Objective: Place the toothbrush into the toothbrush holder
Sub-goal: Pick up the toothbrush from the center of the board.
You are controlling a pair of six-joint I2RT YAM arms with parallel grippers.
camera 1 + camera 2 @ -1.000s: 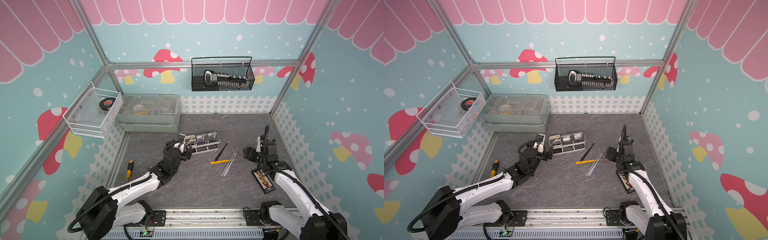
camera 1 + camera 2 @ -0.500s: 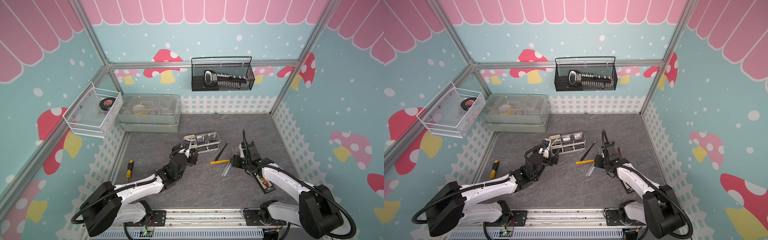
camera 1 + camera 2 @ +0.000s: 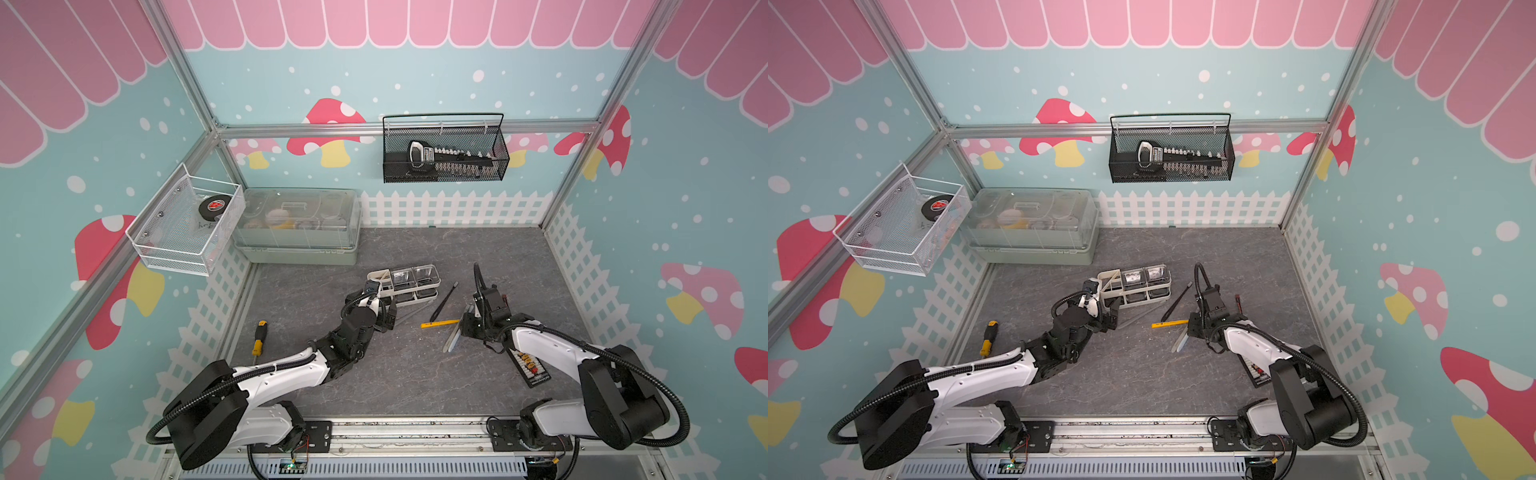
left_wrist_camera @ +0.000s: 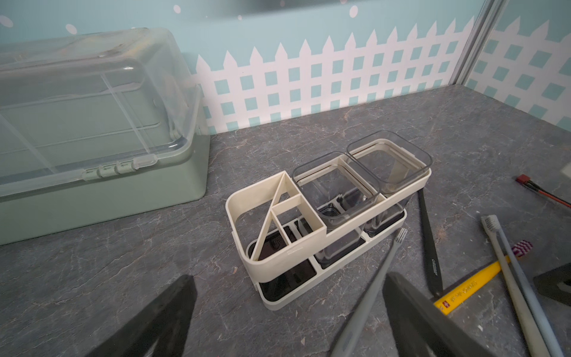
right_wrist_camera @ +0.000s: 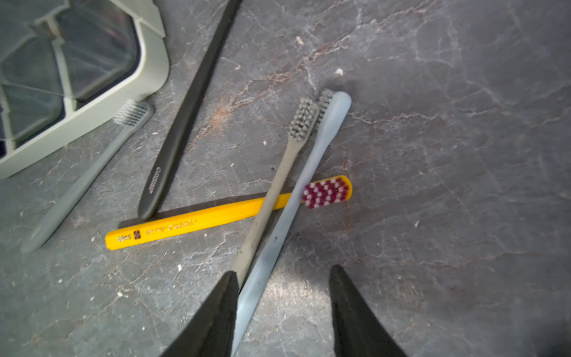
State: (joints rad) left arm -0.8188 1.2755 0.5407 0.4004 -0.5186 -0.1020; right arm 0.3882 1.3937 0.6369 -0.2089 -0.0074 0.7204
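Observation:
The off-white toothbrush holder (image 3: 405,282) (image 3: 1136,284) (image 4: 287,262) stands upright mid-floor. Several toothbrushes lie beside it: a grey one (image 4: 377,278) along its base, then black (image 5: 185,117), yellow (image 5: 191,225), beige-grey (image 5: 265,210) and light blue (image 5: 312,154) ones. My left gripper (image 4: 290,296) (image 3: 385,318) is open wide just in front of the holder, with the grey brush's handle lying well below its fingers. My right gripper (image 5: 284,275) (image 3: 465,328) is low over the floor with a gap between its jaws. The light blue handle lies inside against one finger, the beige-grey handle just outside it.
A grey-green box with a clear lid (image 3: 297,232) sits at the back left. A white wire basket (image 3: 187,226) and a black mesh basket (image 3: 444,153) hang on the walls. A yellow-handled screwdriver (image 3: 259,343) lies left, a black connector card (image 3: 532,368) right.
My right arm swung in from the right and came down over the pale toothbrushes, its jaws narrowing. My left gripper moved slightly back and right, towards the grey brush by the holder.

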